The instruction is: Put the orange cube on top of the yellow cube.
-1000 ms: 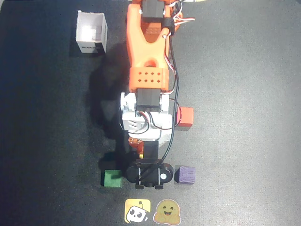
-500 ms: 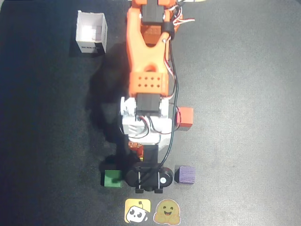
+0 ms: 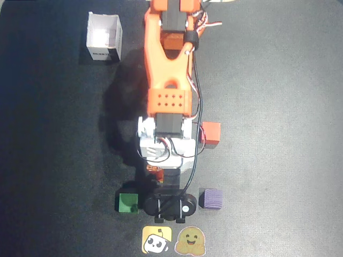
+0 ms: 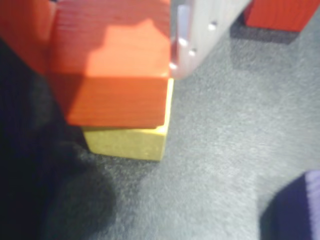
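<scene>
In the wrist view the orange cube (image 4: 120,65) sits between my gripper's (image 4: 112,50) orange finger (image 4: 25,35) on the left and pale finger (image 4: 200,30) on the right, both against its sides. It rests on top of the yellow cube (image 4: 130,142), slightly offset, so the yellow cube's front face and right edge show beneath it. In the overhead view the arm covers both cubes except for a sliver of the orange cube (image 3: 156,171) under the gripper (image 3: 156,173).
A red-orange cube (image 3: 210,133) (image 4: 280,12) lies to the right of the arm. A green cube (image 3: 128,202) and a purple cube (image 3: 211,198) (image 4: 300,210) flank the wrist. A white box (image 3: 104,36) stands at the top left. Two stickers (image 3: 156,239) (image 3: 191,241) lie at the bottom edge.
</scene>
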{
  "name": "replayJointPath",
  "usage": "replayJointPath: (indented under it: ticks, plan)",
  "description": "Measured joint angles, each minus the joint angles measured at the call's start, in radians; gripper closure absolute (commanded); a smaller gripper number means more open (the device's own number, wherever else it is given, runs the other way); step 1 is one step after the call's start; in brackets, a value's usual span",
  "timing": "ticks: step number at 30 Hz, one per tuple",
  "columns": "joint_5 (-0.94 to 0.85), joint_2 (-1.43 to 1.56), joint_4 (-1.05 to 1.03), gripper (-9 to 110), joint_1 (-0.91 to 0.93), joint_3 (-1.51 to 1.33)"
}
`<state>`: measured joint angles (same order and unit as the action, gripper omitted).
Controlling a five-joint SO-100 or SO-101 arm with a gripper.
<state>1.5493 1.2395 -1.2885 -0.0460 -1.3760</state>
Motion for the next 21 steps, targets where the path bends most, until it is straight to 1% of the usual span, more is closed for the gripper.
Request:
replayJointPath:
  ticks: [12,16,19,21]
  plan:
    - [0.002,-0.014,0.017,97,0.0,0.002]
    - [0.002,-0.014,0.017,95,0.0,0.002]
    - [0.002,-0.014,0.017,90,0.0,0.002]
    - [0.002,-0.014,0.017,90,0.0,0.002]
